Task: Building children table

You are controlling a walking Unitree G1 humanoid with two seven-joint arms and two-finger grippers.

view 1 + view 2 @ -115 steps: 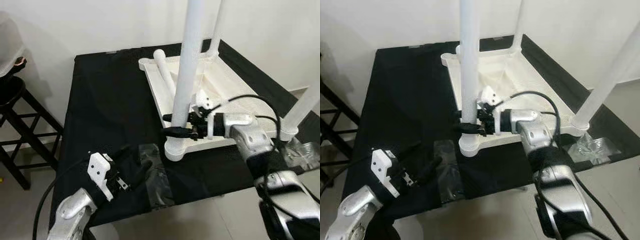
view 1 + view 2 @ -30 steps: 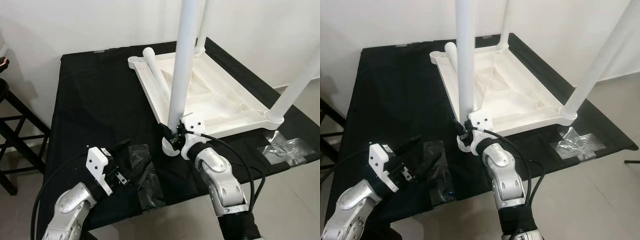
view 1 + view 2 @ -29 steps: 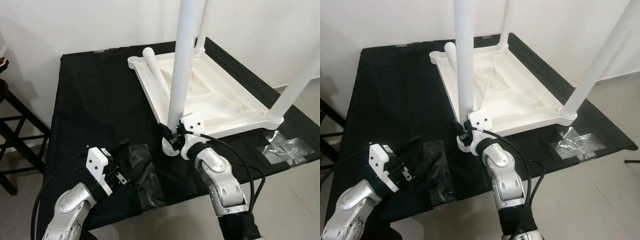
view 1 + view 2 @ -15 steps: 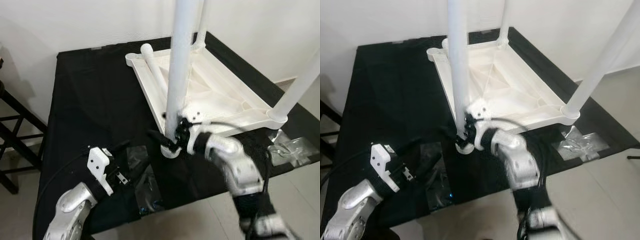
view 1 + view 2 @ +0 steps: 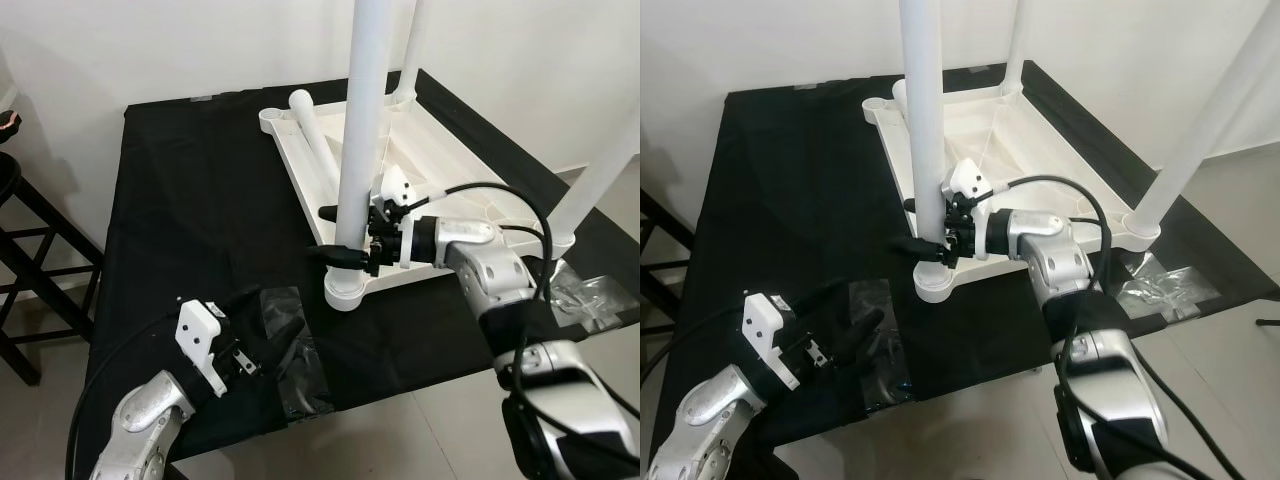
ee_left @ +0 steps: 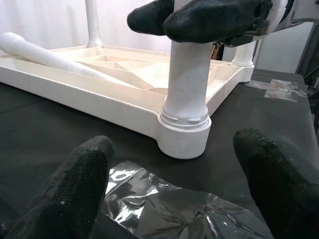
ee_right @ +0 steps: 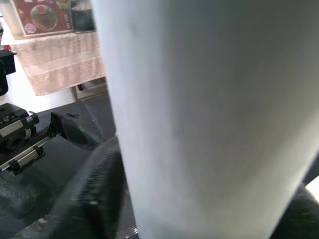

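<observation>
Nearest, at the lower left of the head views, the left end effector (image 5: 262, 345) hovers open over a clear plastic wrapper (image 5: 290, 350) on the black table (image 5: 190, 200), idle. Further in, at frame centre, the right end effector (image 5: 340, 235) is open around the upright white leg (image 5: 360, 130) just above its corner socket (image 5: 345, 290) on the upturned tabletop (image 5: 440, 180). A sideways pull could tilt the leg or drag the tabletop, since nothing braces it.
</observation>
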